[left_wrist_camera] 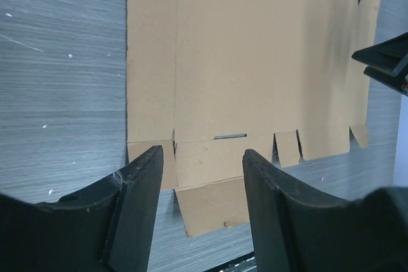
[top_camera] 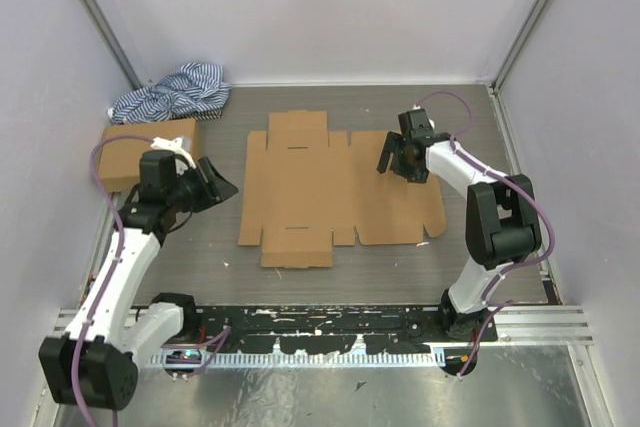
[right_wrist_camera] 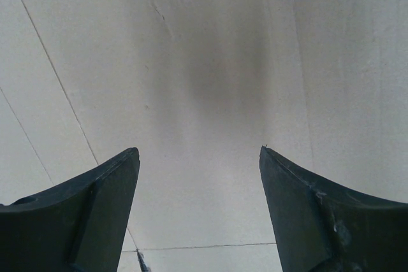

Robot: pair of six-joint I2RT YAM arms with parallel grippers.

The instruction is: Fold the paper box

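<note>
Overhead: the flat brown die-cut cardboard box blank (top_camera: pixel 320 187) lies mid-frame, with the left gripper (top_camera: pixel 222 185) just beside its left edge and the right gripper (top_camera: pixel 400 159) over its right side. Left wrist: jaws spread, empty, above the lower flaps (left_wrist_camera: pixel 210 164). Right wrist: jaws spread above bare card. I'd lift flaps along the scores while pinning the panel.

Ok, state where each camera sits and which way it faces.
Top external: above, behind the bases, looking down on the table; both arms, left tool, right tool, flat paper box.
Left wrist: low over the table, facing across the paper box; own fingers below.
Right wrist: close over the paper box, facing down; own fingers.
Shared: top and left wrist both show the paper box and right tool.
</note>
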